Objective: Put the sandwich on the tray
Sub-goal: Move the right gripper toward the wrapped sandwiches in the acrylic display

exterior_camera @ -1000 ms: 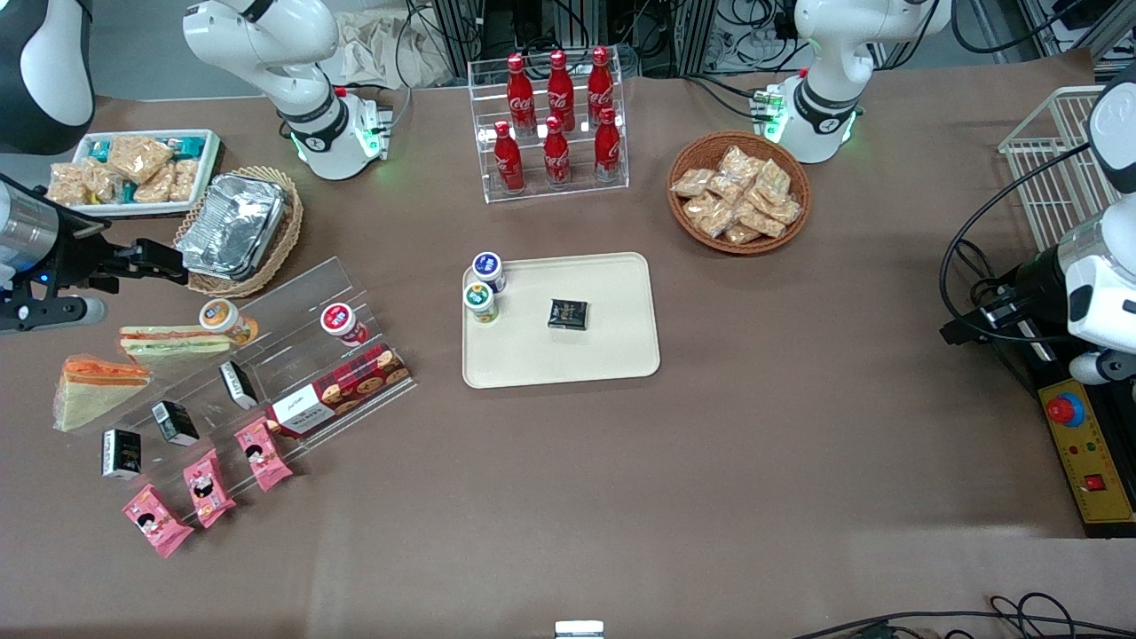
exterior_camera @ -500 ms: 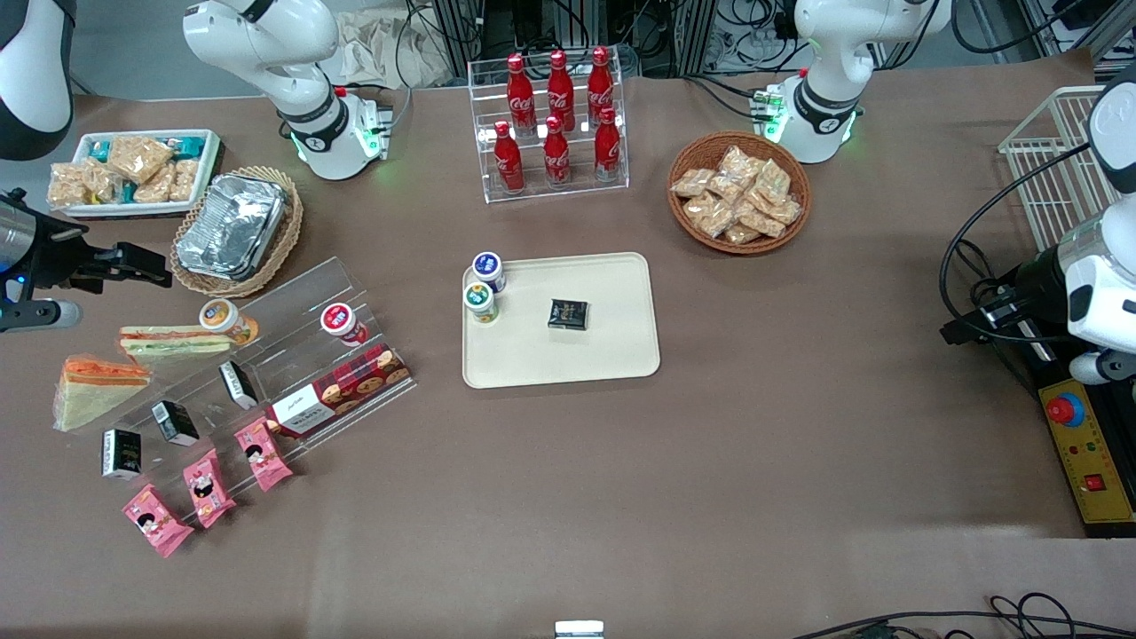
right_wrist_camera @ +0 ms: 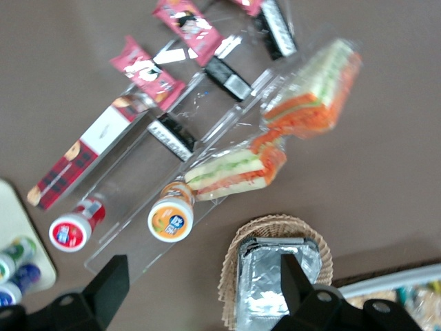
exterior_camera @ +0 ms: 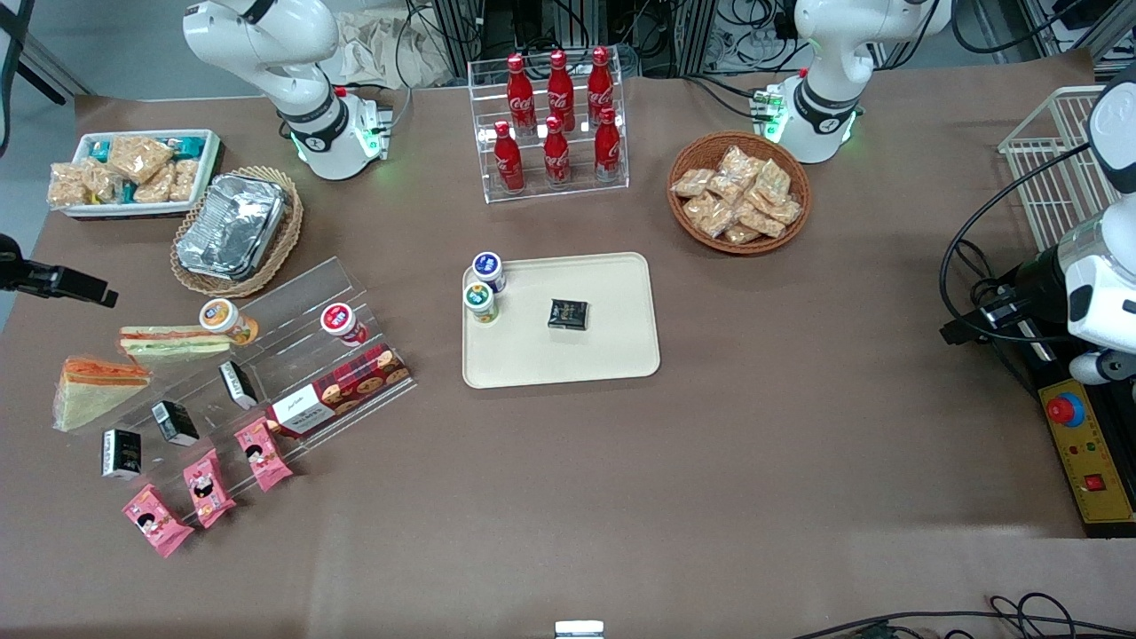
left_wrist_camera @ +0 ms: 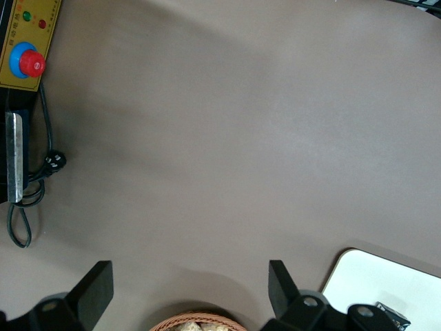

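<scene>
The gripper (right_wrist_camera: pixel 200 286) hangs wide open and empty above the working arm's end of the table, its two fingertips spread to the left of the foil container in the front view, in its wicker basket (right_wrist_camera: pixel 275 265). The orange-filled sandwich (exterior_camera: pixel 96 383) lies on the brown cloth below, nearer the front camera than the gripper, well apart from the tray (exterior_camera: pixel 612 351). I'd bring the fingers down straddling the wedge's bread faces, clear of the red-and-green sandwich (right_wrist_camera: pixel 231 172) beside it.
</scene>
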